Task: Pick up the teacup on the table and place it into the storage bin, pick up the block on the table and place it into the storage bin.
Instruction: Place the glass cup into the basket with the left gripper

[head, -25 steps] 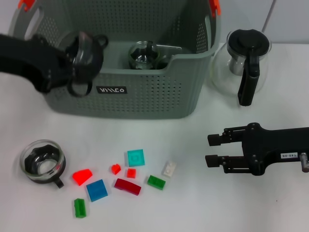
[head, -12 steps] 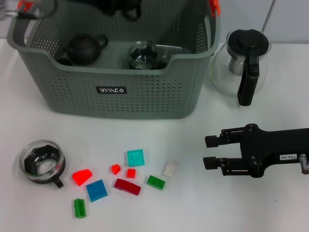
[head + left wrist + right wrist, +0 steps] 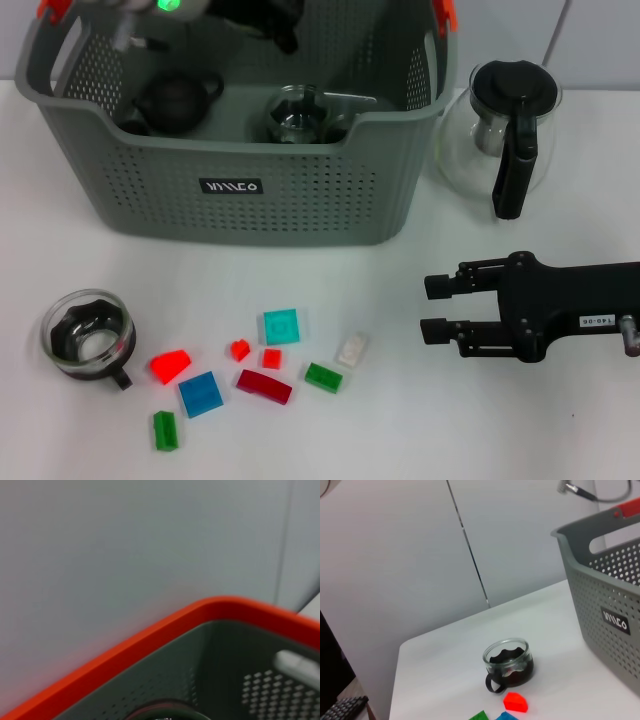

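- While the right tool hovered low over the table near its right edge, its two black fingers stood apart with nothing between them, pointing toward the scattered blocks.
- Near the table's left edge sat the glass teacup, upright, with a dark insert and a small black handle turned toward the front edge; the right wrist view showed the same cup well apart from the storage bin.
- My judgement was that the cup would be light but rigid, smooth and breakable, so a grip across the rim or on the wall beside the handle, closed gently, seemed safest; the handle itself looked too small to pinch reliably.
- Between the cup and the right tool lay the blocks: a cyan square block, a blue block, a dark red block, two green blocks and some small red ones, plus a pale one.
- These looked like hard, light plastic pieces lying flat, likely to skid, so pinching opposite straight sides from above seemed best.
- At the table's back edge, the bin already held a dark teapot and a glass vessel.
- Only a pale part and a dark part of the left arm showed over the bin's far rim; I could not tell how the left tool stood.
- A glass teapot with a black handle stood just beside the bin, toward the back right corner.
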Robot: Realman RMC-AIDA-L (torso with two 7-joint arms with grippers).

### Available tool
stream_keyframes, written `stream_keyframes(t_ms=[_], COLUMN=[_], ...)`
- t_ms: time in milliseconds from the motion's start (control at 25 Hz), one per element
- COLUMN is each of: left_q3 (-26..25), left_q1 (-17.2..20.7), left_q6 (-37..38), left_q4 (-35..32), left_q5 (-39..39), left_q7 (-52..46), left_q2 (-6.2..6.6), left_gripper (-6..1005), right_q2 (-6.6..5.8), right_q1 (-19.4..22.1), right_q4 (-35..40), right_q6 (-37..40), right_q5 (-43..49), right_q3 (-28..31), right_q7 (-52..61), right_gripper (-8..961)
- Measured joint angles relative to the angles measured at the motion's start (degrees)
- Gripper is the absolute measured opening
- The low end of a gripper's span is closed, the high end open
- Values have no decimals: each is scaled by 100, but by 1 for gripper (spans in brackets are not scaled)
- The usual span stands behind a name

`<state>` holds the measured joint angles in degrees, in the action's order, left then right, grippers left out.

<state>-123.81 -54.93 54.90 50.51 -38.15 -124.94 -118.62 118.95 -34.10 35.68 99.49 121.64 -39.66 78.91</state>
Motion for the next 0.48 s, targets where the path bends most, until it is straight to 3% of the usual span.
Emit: stream_keyframes(t_ms=[240, 480], left_q3=[186, 293], left_q1=[-654, -894], left_q6=[-1311, -1494], left_q4=[-1589, -1999], left_q5=[654, 981], left_q7=[-93, -48], left_q2=[1, -12], left_gripper=[37, 37], right_q2=[3, -6], right_q1=[17, 75], right_q4=[0, 0], right_q6=[1, 4], right_q5=[-44, -90], right_q3=[2, 2], right_q7=[-3, -6], right_gripper=[593, 593])
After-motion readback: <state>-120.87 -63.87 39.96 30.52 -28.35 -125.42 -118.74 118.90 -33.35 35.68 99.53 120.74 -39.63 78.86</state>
